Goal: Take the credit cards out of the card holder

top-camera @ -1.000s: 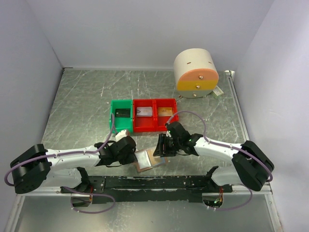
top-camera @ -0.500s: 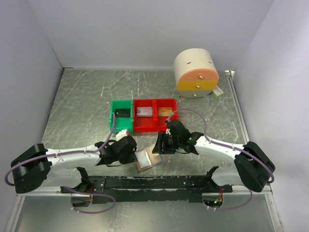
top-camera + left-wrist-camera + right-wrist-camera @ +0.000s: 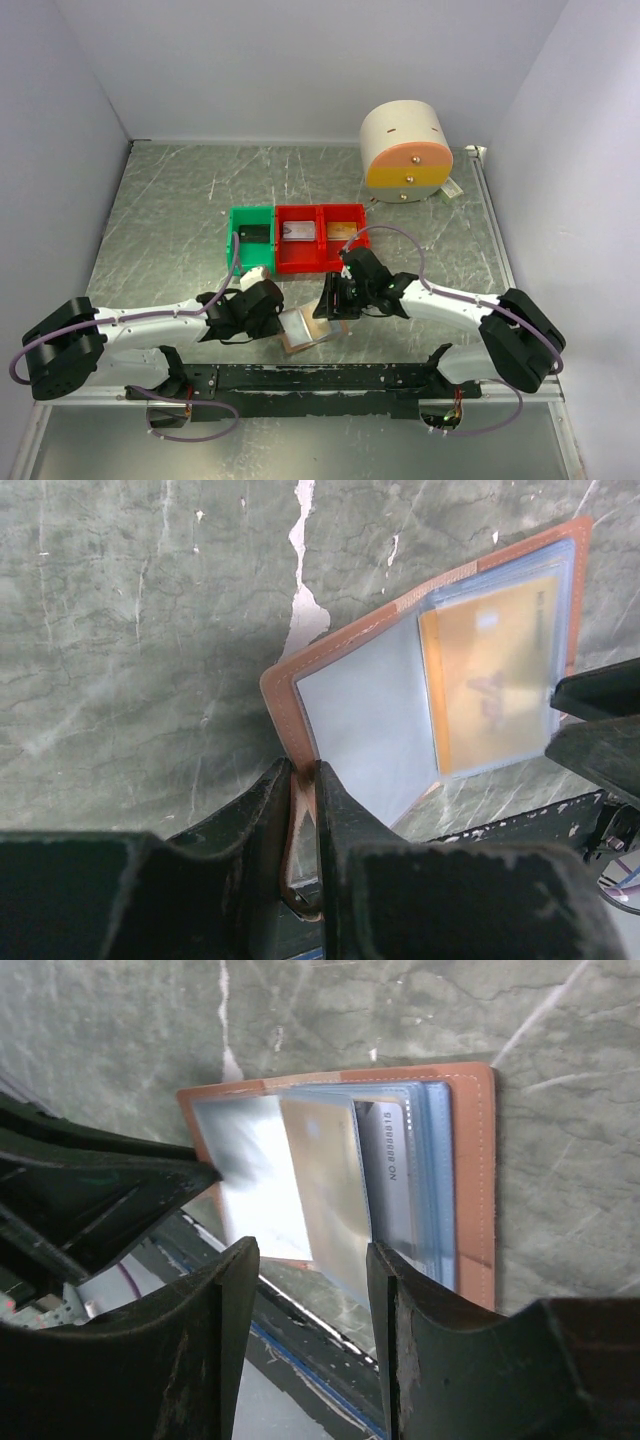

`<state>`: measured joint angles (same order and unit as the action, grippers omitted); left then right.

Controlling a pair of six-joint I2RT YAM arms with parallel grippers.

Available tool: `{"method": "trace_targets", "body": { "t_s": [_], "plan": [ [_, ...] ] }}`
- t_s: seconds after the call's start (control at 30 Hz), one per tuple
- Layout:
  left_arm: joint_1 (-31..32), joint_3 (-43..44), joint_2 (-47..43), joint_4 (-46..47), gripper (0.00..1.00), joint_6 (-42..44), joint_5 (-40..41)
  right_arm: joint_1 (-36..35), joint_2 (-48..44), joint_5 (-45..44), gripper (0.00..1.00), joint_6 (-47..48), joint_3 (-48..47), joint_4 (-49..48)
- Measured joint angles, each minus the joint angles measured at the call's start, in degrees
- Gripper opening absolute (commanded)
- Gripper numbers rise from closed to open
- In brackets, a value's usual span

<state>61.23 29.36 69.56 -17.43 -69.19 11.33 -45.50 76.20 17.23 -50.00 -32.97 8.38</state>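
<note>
The card holder (image 3: 340,695), tan leather with a pale blue-grey lining, lies open on the table near the front edge (image 3: 305,331). My left gripper (image 3: 304,780) is shut on its left flap's edge. A gold-brown credit card (image 3: 490,675) sits in a clear sleeve on the right half. In the right wrist view the same holder (image 3: 472,1160) shows that gold card (image 3: 325,1175) and a silver-grey card (image 3: 388,1175) behind it. My right gripper (image 3: 310,1280) is open, its right jaw touching the lifted sleeve's edge.
A green bin (image 3: 237,237) holds a dark card; the red bin (image 3: 322,262) beside it holds a silver card and a gold one. A big cream cylinder (image 3: 400,135) with an orange band stands at the back right. The black base rail (image 3: 320,378) runs just in front of the holder.
My right gripper has edged slightly left and away from the bases over the holder. The left gripper keeps its hold on the flap and has barely moved.
</note>
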Motion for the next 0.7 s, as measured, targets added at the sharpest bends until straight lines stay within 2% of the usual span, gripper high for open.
{"method": "trace_targets", "body": {
  "t_s": [0.7],
  "plan": [
    [0.00, 0.00, 0.11, -0.28, 0.24, 0.22, 0.11, -0.13, -3.15, 9.07, 0.48, -5.46, 1.90, -9.01]
  ]
}}
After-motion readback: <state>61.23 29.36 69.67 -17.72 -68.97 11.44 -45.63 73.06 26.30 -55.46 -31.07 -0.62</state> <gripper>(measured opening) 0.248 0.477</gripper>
